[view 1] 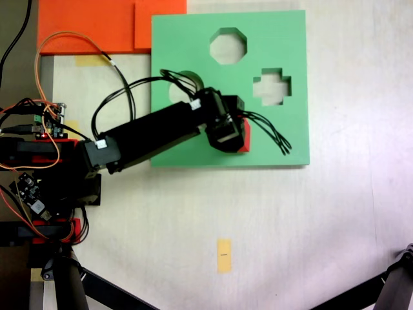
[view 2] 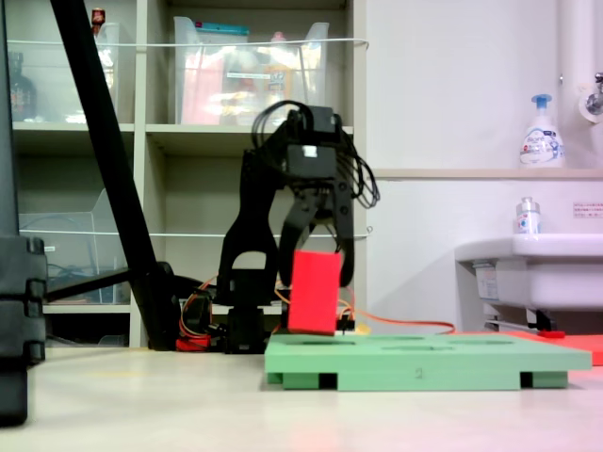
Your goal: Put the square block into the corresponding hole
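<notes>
In both exterior views my gripper (view 1: 233, 132) (view 2: 317, 266) is shut on the square block (view 1: 244, 139) (view 2: 314, 292), a bright red foam cube. The block hangs slightly tilted, and its lower edge is at the top face of the green foam board (view 1: 290, 39) (view 2: 424, 356). In the first exterior view only a red sliver of the block shows, at the gripper's right side. The hole is hidden under the gripper and block there. The octagonal cutout (view 1: 228, 45) and the cross cutout (view 1: 272, 87) are in plain sight. The arm partly covers the round cutout (view 1: 182, 82).
Orange foam sheets (view 1: 90, 26) lie at the board's upper left. A yellow tag (view 1: 224, 255) sits on the table below the board. The arm's base, circuit board (view 1: 48, 119) and loose wires fill the first exterior view's left. A black tripod leg (view 2: 113, 160) crosses the second exterior view's left.
</notes>
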You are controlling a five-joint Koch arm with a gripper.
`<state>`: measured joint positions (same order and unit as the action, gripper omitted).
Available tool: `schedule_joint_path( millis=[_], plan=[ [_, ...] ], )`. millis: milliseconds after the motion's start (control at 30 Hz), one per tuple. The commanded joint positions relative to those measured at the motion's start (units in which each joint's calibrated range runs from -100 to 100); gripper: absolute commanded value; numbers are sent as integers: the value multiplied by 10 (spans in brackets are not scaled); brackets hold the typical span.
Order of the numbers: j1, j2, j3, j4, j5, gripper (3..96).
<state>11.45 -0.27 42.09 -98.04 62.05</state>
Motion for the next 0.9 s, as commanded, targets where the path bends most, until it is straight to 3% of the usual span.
schedule_joint_path(
  millis=[33,900],
  plan=[
    [11,-1,36,-20,16,216],
    [30,71,35,-20,17,216]
  ],
)
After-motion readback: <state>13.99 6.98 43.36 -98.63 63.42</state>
